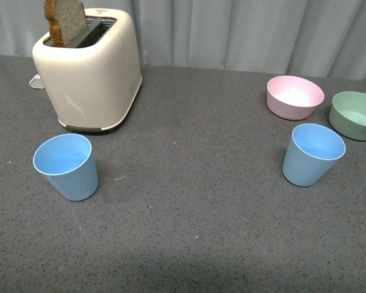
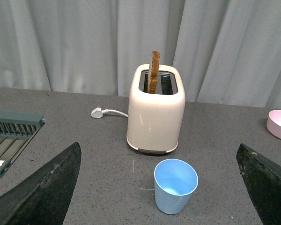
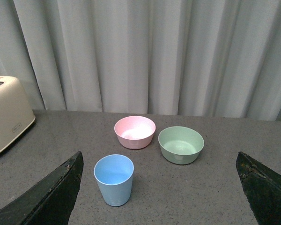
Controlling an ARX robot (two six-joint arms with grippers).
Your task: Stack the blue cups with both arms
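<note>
Over the grey table [image 1: 195, 238] neither arm reaches into the front view; only the wrist views show them. The left gripper [image 2: 158, 146] hangs raised and level, facing the toaster [image 2: 155, 117], its fingers [image 2: 47, 187] spread wide with nothing between them. The left blue cup [image 2: 175, 185] stands upright ahead of the gap, apart from both fingers, just in front of the toaster. The right gripper [image 3: 159, 154] is posed alike, fingers [image 3: 49, 192] wide and empty. The right blue cup [image 3: 114, 179] stands upright nearer the finger on the toaster's side, touching neither, near the pink bowl [image 3: 135, 131] and green bowl [image 3: 181, 145]. A small mark on the toaster's side is too small to read.
</note>
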